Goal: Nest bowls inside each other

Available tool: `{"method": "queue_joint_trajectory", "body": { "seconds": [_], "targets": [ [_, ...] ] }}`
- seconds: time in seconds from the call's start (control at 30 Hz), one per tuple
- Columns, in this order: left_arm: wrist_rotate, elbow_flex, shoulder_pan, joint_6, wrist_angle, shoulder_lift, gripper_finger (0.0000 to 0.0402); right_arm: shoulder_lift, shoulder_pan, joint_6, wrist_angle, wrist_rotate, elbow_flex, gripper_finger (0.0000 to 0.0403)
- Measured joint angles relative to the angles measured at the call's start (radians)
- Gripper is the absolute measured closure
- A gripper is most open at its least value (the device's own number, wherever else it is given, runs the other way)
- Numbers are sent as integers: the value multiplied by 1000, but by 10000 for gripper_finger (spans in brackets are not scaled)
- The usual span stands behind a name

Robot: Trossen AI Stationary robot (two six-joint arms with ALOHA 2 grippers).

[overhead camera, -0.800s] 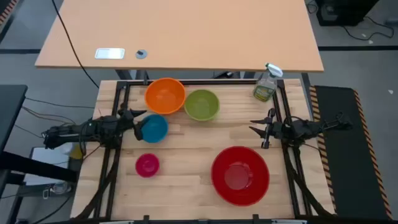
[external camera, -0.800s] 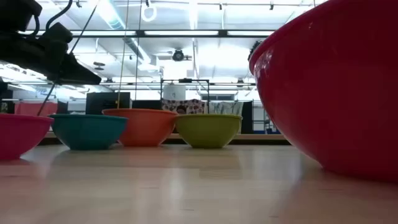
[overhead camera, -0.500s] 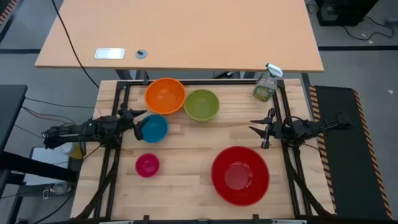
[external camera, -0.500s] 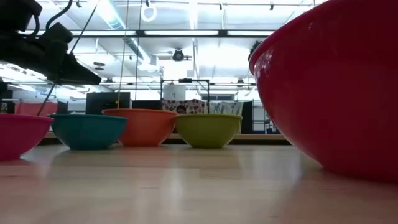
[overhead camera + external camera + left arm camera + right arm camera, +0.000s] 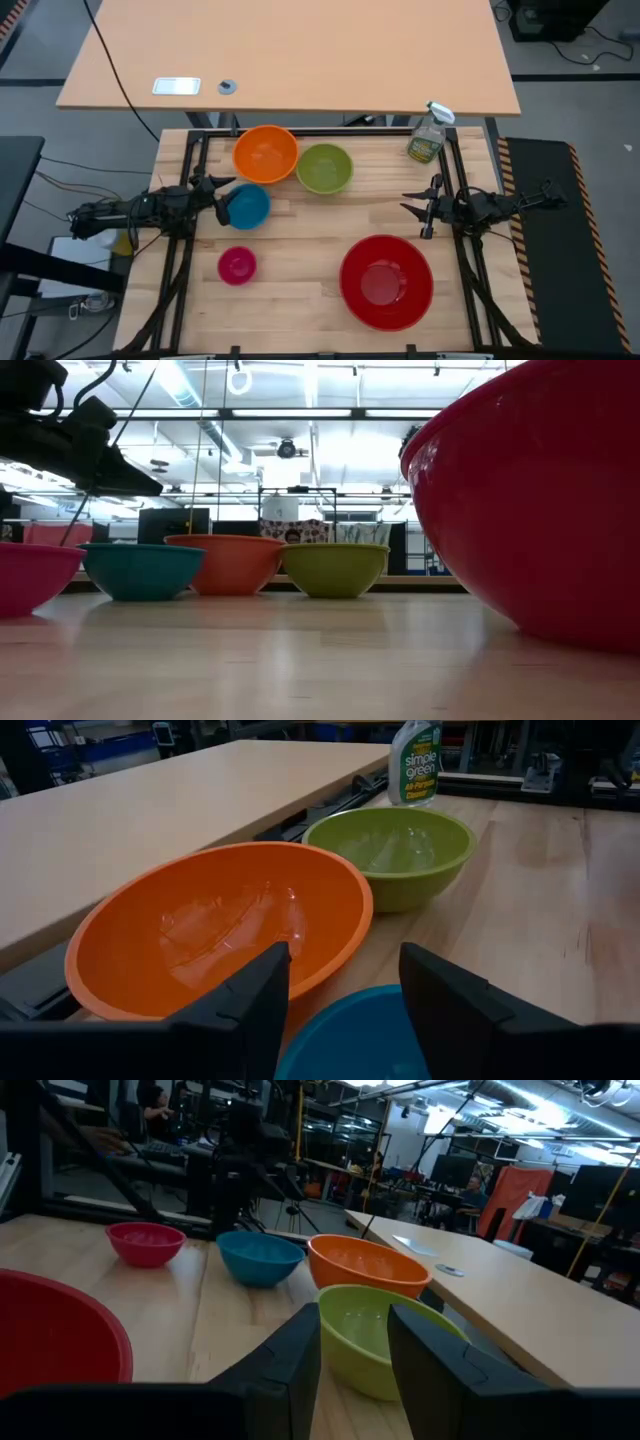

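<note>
Five bowls stand apart, each on its base on the wooden table: orange (image 5: 266,154) and lime green (image 5: 324,168) at the far side, blue (image 5: 248,207) left of centre, small pink (image 5: 237,265) near left, large red (image 5: 386,282) near right. My left gripper (image 5: 222,197) is open and hovers over the blue bowl's left rim (image 5: 350,1035), above it and clear of it in the low view (image 5: 115,475). My right gripper (image 5: 417,211) stands open at the table's right side, pointing left, with nothing between its fingers (image 5: 355,1320).
A clear spray bottle (image 5: 427,135) stands at the table's far right corner. Black frame rails run along the table's left and right edges. Bare wood lies in the middle, between the blue bowl and the red one. A larger tan tabletop (image 5: 300,50) lies beyond the far edge.
</note>
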Motion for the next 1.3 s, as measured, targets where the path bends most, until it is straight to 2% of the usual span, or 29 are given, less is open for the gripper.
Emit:
{"method": "queue_joint_trajectory", "body": {
  "seconds": [1.03,1.17,1.3],
  "targets": [
    [0,0,0,0,0,0,209,0,0,0,0,0,0,275],
    [0,0,0,96,6,0,209,0,0,0,0,0,0,275],
    [-19,0,4,135,109,2,209,0,0,0,0,0,0,275]
  ]
}}
